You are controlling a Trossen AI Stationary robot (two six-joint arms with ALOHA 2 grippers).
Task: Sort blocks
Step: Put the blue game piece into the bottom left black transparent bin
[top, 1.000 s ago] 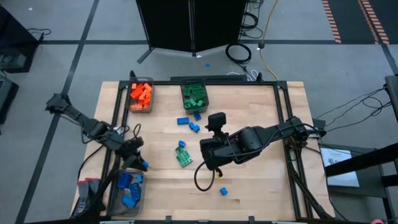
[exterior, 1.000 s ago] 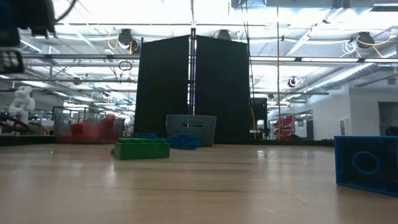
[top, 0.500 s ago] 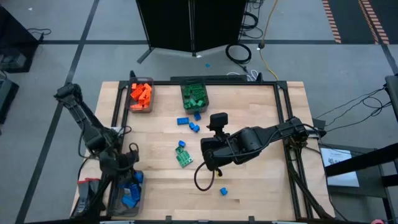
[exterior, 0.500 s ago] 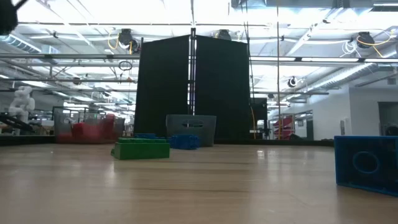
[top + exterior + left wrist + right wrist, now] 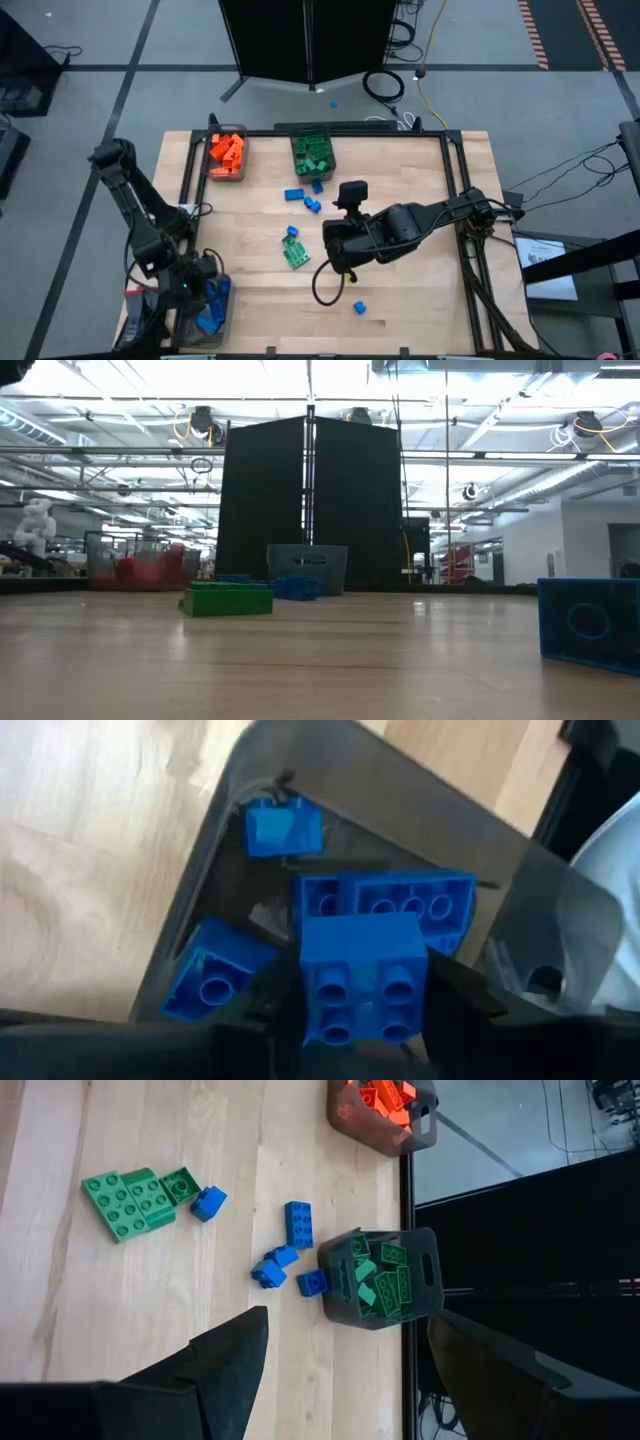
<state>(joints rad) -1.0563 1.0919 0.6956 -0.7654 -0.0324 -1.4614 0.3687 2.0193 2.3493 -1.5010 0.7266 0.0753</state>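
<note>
Looking straight down, the high view shows the left gripper (image 5: 200, 283) over the dark bin (image 5: 203, 325) of blue blocks (image 5: 208, 322), the right gripper (image 5: 343, 262) hovering mid-table. Only the left wrist view shows a studded blue block (image 5: 362, 980) pinched between its fingers (image 5: 455, 995). Right wrist view: fingers (image 5: 225, 1355) spread wide, empty.

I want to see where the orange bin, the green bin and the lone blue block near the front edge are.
Orange bin (image 5: 213, 173): high view, on its near rim.
Green bin (image 5: 296, 172): high view, on its near rim.
Lone blue block (image 5: 359, 308): high view, on its top.
</note>
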